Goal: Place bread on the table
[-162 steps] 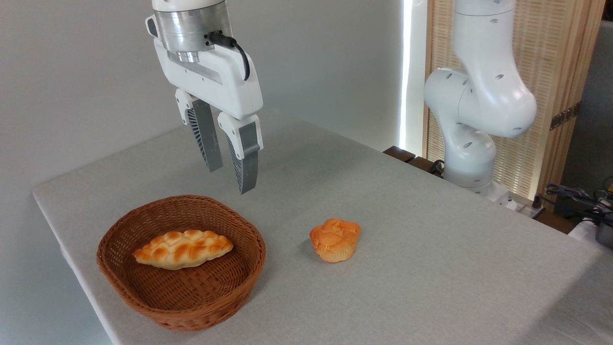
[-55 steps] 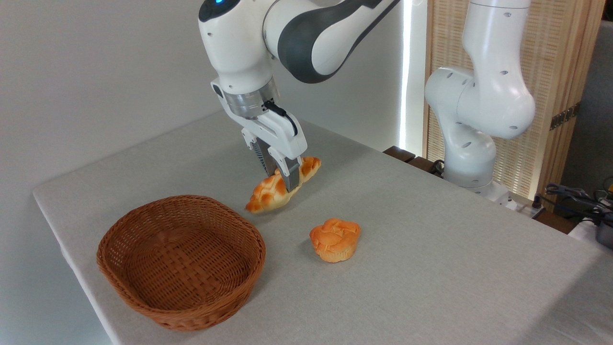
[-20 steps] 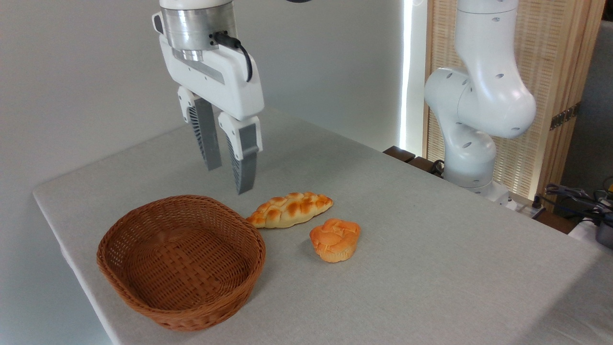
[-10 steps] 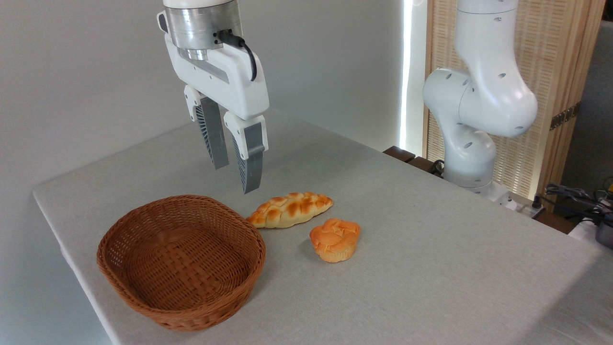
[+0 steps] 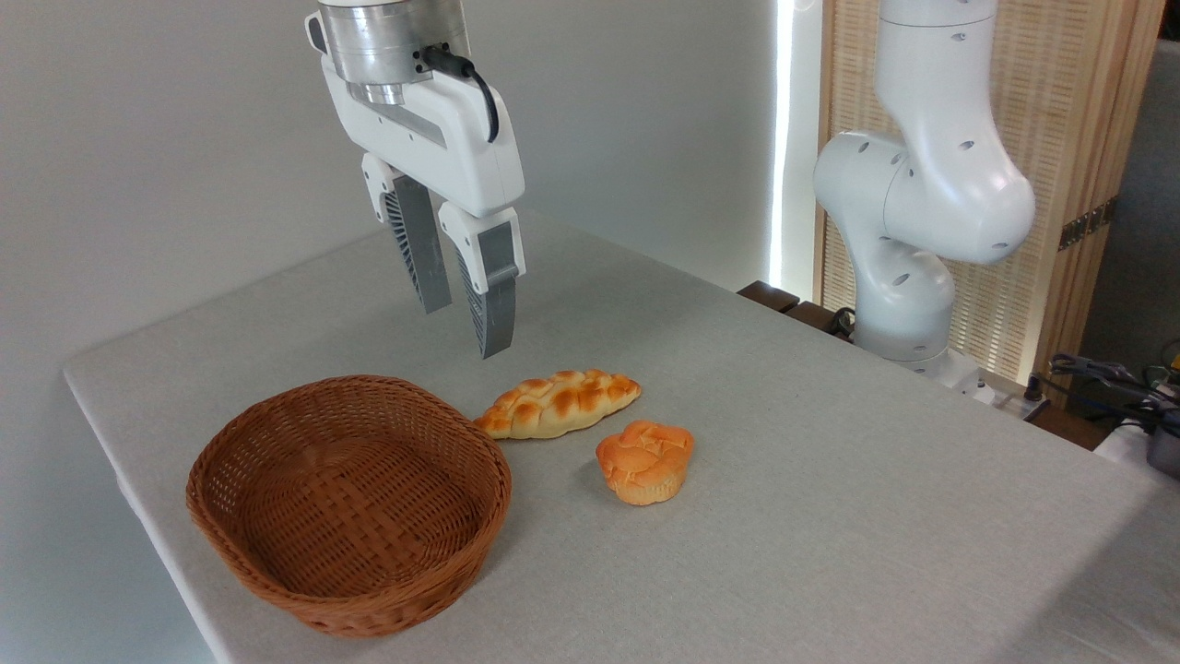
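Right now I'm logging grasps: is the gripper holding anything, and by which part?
Nothing is held. The gripper hangs open in the air, fingers empty. The bread lies on the table beside the basket.

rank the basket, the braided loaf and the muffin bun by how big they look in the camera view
1. basket, clearly the largest
2. braided loaf, longer than the bun
3. muffin bun, smallest, slightly nearer the camera
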Available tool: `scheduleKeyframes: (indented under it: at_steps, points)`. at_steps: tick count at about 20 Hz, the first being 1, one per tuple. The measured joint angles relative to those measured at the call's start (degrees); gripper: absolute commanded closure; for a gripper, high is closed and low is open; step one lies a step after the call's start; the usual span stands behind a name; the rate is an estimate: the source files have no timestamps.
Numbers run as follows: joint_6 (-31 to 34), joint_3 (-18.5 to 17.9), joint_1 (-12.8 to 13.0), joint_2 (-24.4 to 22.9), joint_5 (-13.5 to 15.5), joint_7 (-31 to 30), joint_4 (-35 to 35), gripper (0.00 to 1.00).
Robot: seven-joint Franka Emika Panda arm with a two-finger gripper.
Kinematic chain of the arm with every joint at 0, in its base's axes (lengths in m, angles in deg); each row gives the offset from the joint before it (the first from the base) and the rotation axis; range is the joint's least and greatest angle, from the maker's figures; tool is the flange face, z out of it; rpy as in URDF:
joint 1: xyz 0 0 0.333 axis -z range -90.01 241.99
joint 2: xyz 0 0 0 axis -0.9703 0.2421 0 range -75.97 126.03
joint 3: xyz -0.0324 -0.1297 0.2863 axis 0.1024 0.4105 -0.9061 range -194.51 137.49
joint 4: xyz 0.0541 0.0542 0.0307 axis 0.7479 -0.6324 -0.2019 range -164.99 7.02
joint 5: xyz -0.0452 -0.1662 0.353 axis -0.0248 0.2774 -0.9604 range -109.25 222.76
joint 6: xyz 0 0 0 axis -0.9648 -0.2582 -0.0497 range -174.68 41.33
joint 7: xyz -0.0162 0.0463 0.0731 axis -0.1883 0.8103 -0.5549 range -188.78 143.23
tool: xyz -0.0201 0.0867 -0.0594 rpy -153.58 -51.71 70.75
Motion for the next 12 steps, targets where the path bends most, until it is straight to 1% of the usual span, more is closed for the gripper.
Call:
scheduleKeyframes:
  at_steps: [4,7,12]
  points:
    - [0.2,0.0,-0.1,0.0,0.0,-0.1,0.1,0.00]
    - [0.2,0.1,-0.1,0.0,-1.8,-1.3,0.1,0.00]
    - [0.2,0.2,-0.1,0.0,-2.2,-1.6,0.1,0.00]
